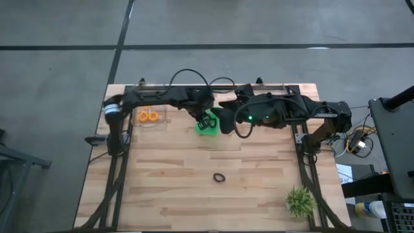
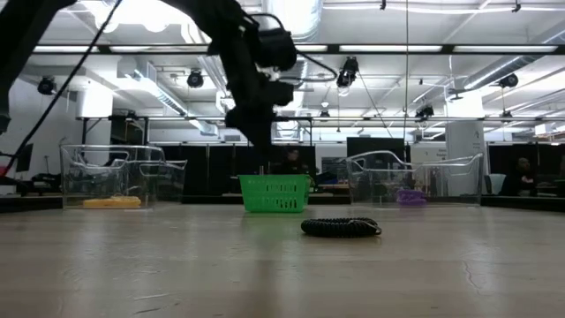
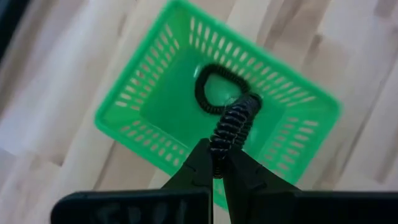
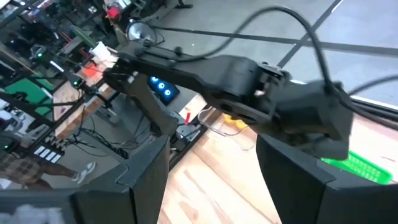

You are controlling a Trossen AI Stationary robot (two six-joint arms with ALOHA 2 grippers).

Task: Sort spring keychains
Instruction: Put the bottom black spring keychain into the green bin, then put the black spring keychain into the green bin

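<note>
A green basket (image 1: 206, 127) stands at the table's far middle; it also shows in the low view (image 2: 275, 193). One black spring keychain (image 3: 214, 90) lies on its floor. My left gripper (image 3: 217, 169) is above the basket (image 3: 155, 106), shut on a second black keychain (image 3: 233, 127). A third black keychain (image 1: 219, 177) lies on the bare table, nearer the front (image 2: 341, 228). Orange keychains (image 1: 149, 116) lie in a clear bin at the far left. My right gripper (image 4: 211, 186) (image 1: 228, 122) is open and empty, just right of the basket. My left gripper pinches the black keychain by one end of its coil (image 3: 217, 155) between its two fingertips. The fingers point down from above. The coil hangs below them over the basket's opening, its lower end (image 3: 247, 102) above the keychain that lies inside.
A clear bin (image 2: 115, 177) with orange-yellow pieces stands at the far left, and another (image 2: 415, 181) with purple pieces at the far right. A spiky green plant (image 1: 301, 200) sits near the front right corner. The bare wood (image 1: 194, 200) spreads across the table's near half.
</note>
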